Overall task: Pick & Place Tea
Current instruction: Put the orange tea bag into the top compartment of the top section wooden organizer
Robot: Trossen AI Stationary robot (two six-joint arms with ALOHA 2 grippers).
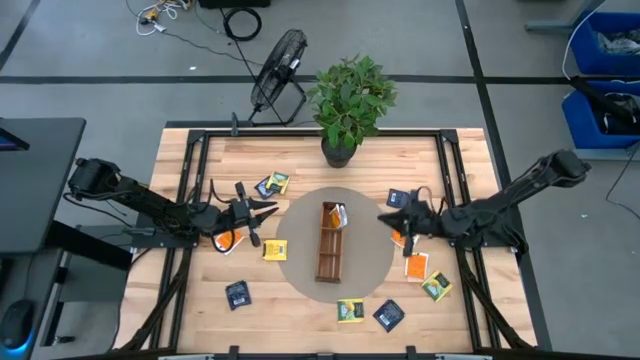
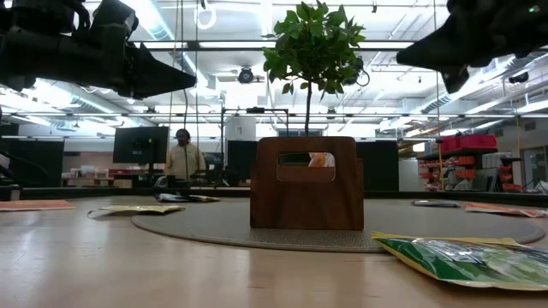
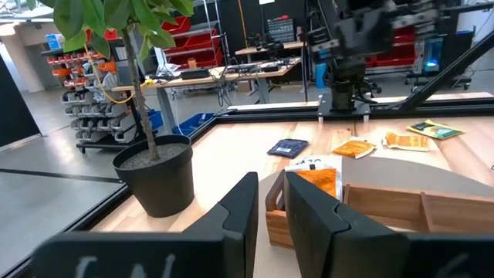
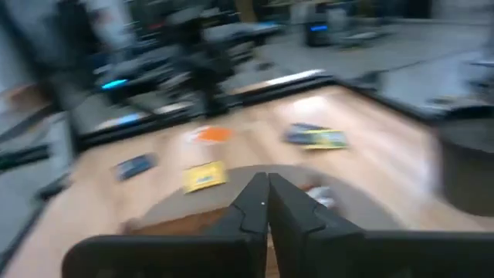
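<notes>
Several tea sachets lie flat on the wooden table around a round grey mat [image 1: 380, 265]. A long brown tray [image 1: 330, 245] lies on the mat, and an orange sachet [image 1: 338, 215] leans in its far compartment. My left gripper [image 1: 268, 211] hovers level, left of the tray, over an orange sachet [image 1: 228, 240]; it is open by a narrow gap and empty [image 3: 270, 181]. My right gripper [image 1: 386, 220] hovers level, right of the tray's far end; its fingers are shut with nothing between them [image 4: 268, 181]. More orange sachets [image 1: 416, 266] lie below the right arm.
A potted plant [image 1: 345, 105] stands at the table's far edge, behind the tray. Sachets lie on the near side, yellow [image 1: 274, 249], navy [image 1: 238, 294], green-yellow [image 1: 350, 311] and navy [image 1: 389, 314]; others lie on the far side [image 1: 272, 184] [image 1: 400, 197]. A person [image 2: 182, 158] stands far behind.
</notes>
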